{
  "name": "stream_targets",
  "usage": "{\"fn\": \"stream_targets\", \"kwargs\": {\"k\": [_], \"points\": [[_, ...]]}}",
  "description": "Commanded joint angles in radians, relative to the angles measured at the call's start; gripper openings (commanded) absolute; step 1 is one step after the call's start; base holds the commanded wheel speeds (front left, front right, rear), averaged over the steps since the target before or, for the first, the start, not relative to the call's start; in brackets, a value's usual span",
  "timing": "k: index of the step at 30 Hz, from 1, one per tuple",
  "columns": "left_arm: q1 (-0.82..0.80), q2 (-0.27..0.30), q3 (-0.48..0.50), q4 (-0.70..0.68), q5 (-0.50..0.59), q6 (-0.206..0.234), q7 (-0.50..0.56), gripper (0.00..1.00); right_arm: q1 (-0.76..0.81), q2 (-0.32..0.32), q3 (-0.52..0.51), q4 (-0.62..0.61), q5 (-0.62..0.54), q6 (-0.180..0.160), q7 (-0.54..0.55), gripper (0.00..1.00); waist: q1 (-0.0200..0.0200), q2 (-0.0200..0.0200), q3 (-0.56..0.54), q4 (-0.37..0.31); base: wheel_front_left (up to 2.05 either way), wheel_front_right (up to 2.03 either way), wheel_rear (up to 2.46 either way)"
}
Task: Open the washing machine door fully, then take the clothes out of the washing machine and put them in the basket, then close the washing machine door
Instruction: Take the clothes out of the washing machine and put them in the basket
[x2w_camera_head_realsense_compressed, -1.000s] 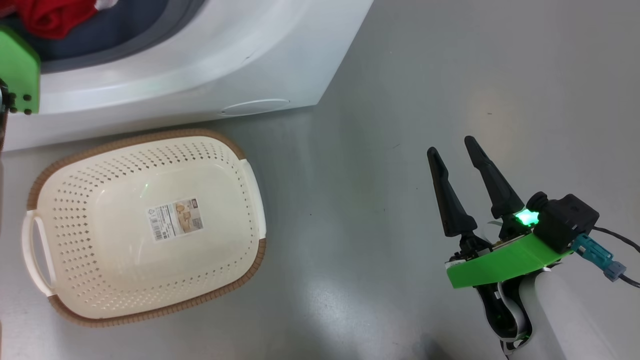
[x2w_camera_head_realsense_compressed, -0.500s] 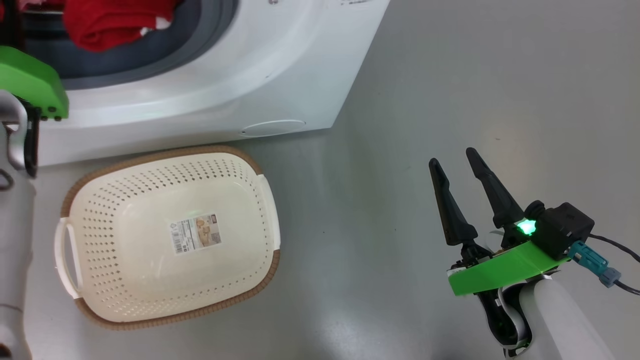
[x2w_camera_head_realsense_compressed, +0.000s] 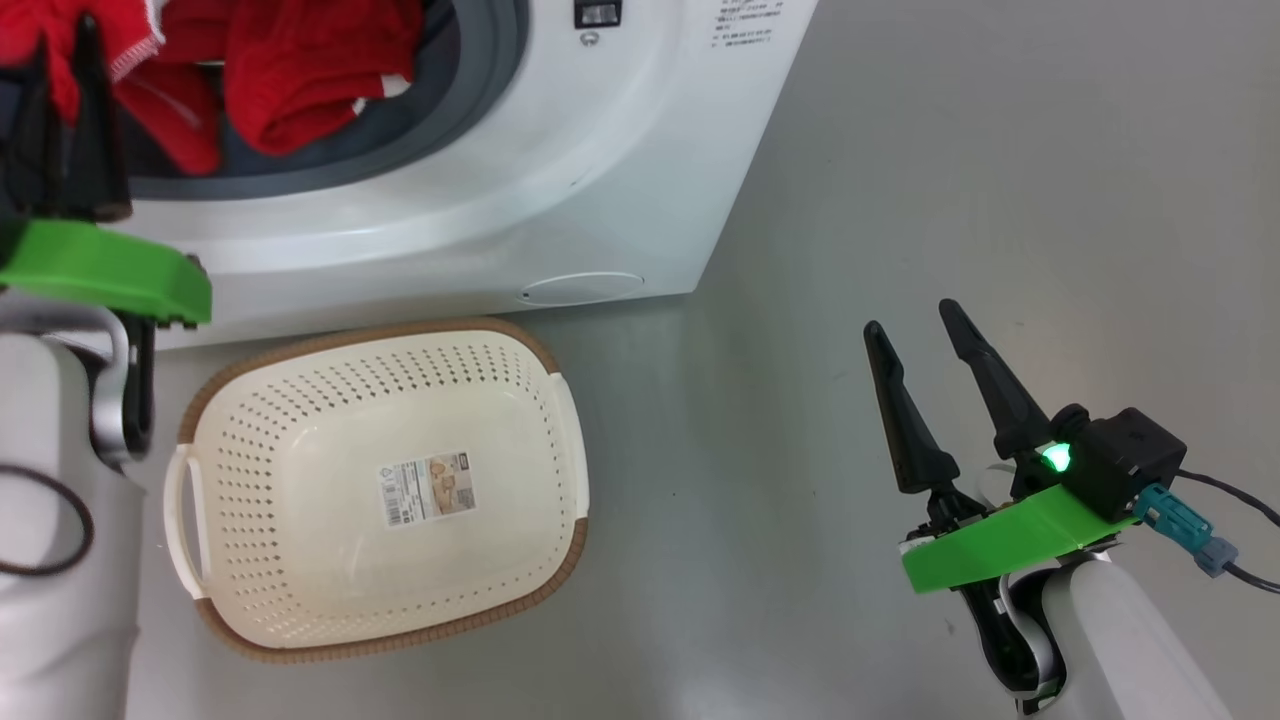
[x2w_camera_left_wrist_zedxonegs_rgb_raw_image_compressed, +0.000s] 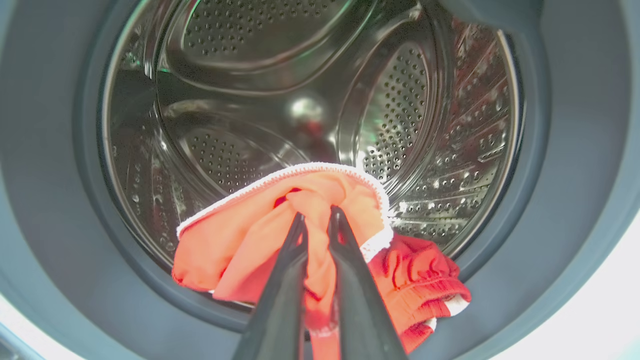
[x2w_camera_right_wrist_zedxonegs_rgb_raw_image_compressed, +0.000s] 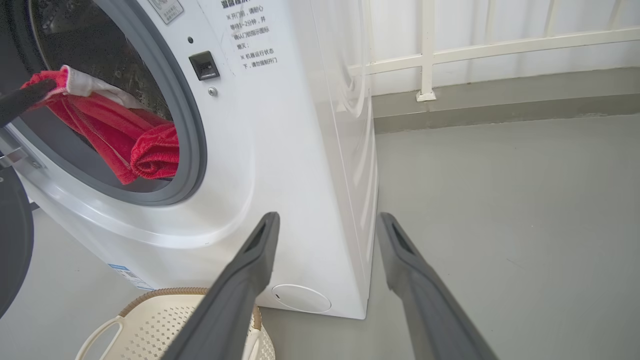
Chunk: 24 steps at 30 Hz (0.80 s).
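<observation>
The white washing machine (x2w_camera_head_realsense_compressed: 600, 150) stands with its opening uncovered. The black rim of the washing machine door (x2w_camera_right_wrist_zedxonegs_rgb_raw_image_compressed: 12, 240) shows swung out at the left. Red clothes (x2w_camera_head_realsense_compressed: 300, 70) hang over the grey seal at the mouth of the steel drum (x2w_camera_left_wrist_zedxonegs_rgb_raw_image_compressed: 250, 100). My left gripper (x2w_camera_left_wrist_zedxonegs_rgb_raw_image_compressed: 315, 212) is shut on a fold of the red clothes (x2w_camera_left_wrist_zedxonegs_rgb_raw_image_compressed: 240, 240) just in front of the opening, and also shows in the head view (x2w_camera_head_realsense_compressed: 60, 50). The cream basket (x2w_camera_head_realsense_compressed: 300, 450) sits on the floor below the opening, with only a paper label inside. My right gripper (x2w_camera_head_realsense_compressed: 908, 318) hovers open over bare floor, right of the machine.
A round white flap (x2w_camera_head_realsense_compressed: 585, 288) sits low on the machine's front, just above the basket's brown rim (x2w_camera_head_realsense_compressed: 400, 330). Grey floor (x2w_camera_head_realsense_compressed: 1000, 150) stretches to the right of the machine. A white railing (x2w_camera_right_wrist_zedxonegs_rgb_raw_image_compressed: 425, 50) and a wall stand behind it.
The head camera has tilted, so the machine's opening and the basket sit lower and further right. My left gripper has come into view, holding red cloth at the opening. The right gripper keeps its place.
</observation>
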Motion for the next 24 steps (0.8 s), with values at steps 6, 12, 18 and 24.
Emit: {"fn": "stream_targets", "kwargs": {"k": [6,12,18,24], "points": [[0.131,-0.001,0.074,-0.142,0.020,-0.014,-0.012,0.00,0.041,0.000,0.021,-0.006,-0.009,0.007,-0.006,1.00,0.0000,0.0000,-0.074,0.027,0.00,0.00,0.00],[0.206,-0.032,0.101,-0.223,0.026,-0.034,-0.012,0.00,0.054,0.000,0.023,0.003,-0.011,0.007,-0.006,1.00,0.0000,0.0000,-0.123,0.043,0.00,0.00,0.00],[0.268,-0.062,0.110,-0.306,0.040,-0.048,-0.012,0.00,0.065,0.000,0.024,0.008,-0.011,0.007,-0.006,1.00,0.0000,0.0000,-0.168,0.057,0.00,0.00,0.00],[0.322,-0.083,0.111,-0.403,0.051,-0.061,-0.012,0.00,0.081,0.000,0.026,0.012,-0.008,0.007,-0.006,1.00,0.0000,0.0000,-0.208,0.067,0.00,0.00,0.00]]}}
